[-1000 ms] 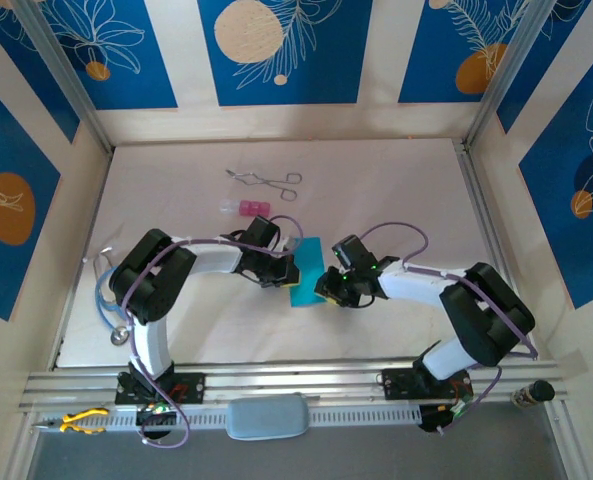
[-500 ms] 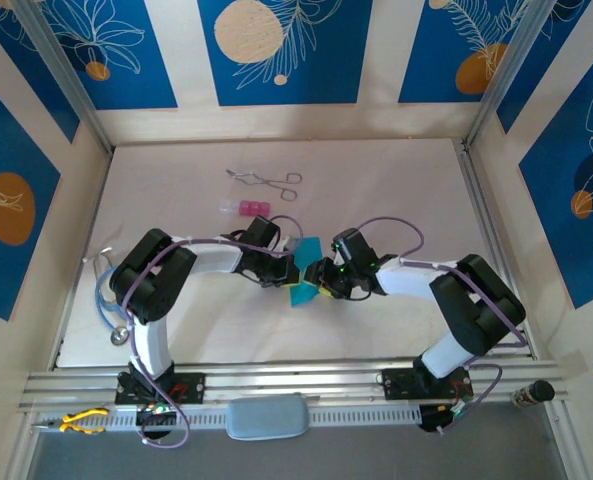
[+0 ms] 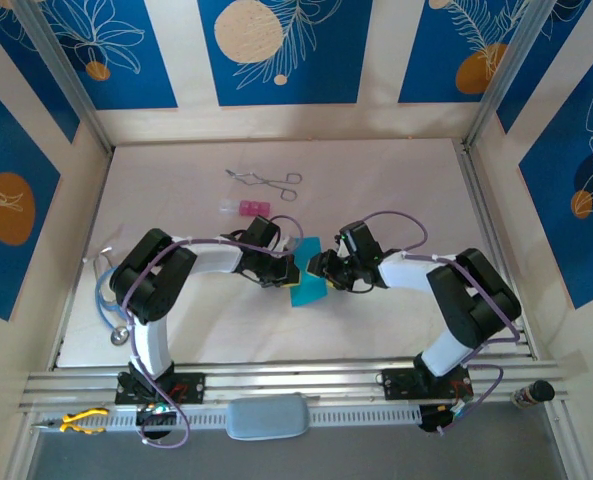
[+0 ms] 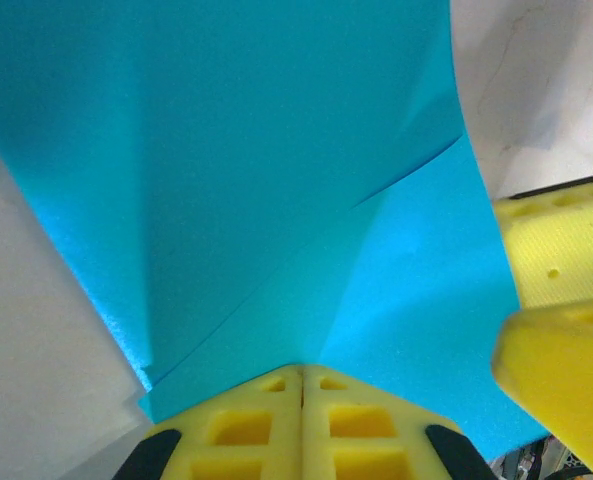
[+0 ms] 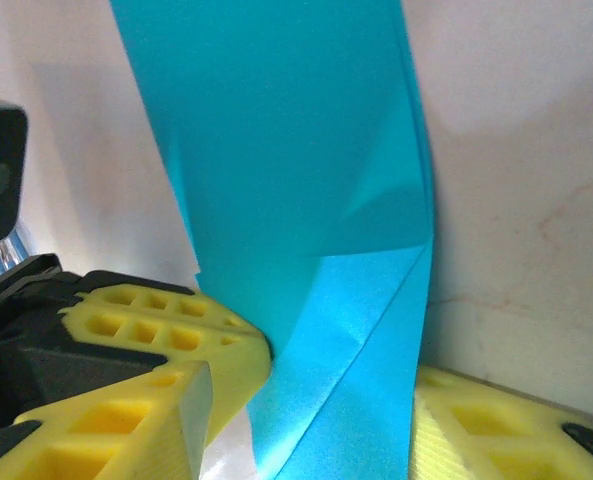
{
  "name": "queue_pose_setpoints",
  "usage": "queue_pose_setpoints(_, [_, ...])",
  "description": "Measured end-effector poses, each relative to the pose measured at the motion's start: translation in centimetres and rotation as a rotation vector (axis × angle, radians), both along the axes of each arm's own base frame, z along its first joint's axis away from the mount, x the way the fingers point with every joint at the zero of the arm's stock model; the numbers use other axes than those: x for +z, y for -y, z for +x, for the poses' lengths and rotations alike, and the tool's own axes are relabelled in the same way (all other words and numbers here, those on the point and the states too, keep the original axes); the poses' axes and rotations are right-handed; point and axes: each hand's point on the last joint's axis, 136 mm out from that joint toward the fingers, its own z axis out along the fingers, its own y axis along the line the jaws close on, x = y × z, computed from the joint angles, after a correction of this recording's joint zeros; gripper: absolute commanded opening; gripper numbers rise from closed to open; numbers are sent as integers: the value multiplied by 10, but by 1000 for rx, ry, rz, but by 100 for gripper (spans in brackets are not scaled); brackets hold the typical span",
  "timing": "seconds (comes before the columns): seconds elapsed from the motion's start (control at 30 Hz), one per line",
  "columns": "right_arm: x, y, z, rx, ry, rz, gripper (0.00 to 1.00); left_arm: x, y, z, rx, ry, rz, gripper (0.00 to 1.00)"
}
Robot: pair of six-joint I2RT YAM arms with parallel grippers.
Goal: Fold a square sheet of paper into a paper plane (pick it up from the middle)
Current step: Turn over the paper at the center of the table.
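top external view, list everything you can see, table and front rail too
sheet of paper: 1, cyan-blue, part-folded, mid-table between the grippers
forceps: 1, metal, far part of table
small block: 1, pink, just nearer than the forceps
tubing: 1, blue-grey, left table edge
pliers: 1, yellow-handled, front rail, left
pad: 1, grey-blue, front rail, middle
left gripper: 1, yellow, shut on the paper's edge
right gripper: 1, yellow, open, astride the paper
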Motion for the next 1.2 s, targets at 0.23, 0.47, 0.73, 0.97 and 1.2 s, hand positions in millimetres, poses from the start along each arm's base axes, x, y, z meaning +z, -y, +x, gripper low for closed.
queue_pose_setpoints(0.23, [-3,0,4,-11,-3,8,36,0,0,0,0,0,0,0])
queue_pose_setpoints(0.47, [-1,2,9,-27,16,23,31,0,0,0,0,0,0,0])
queue_pose_setpoints(0.73, [-2,4,14,-39,23,26,29,1,0,0,0,-1,-2,0])
queue_pose_setpoints(0.97, [-11,6,14,-42,8,16,21,1,0,-1,-1,-5,1,1])
queue_pose_setpoints(1.2, [-11,5,16,-30,21,22,11,29,-2,2,9,50,-16,5])
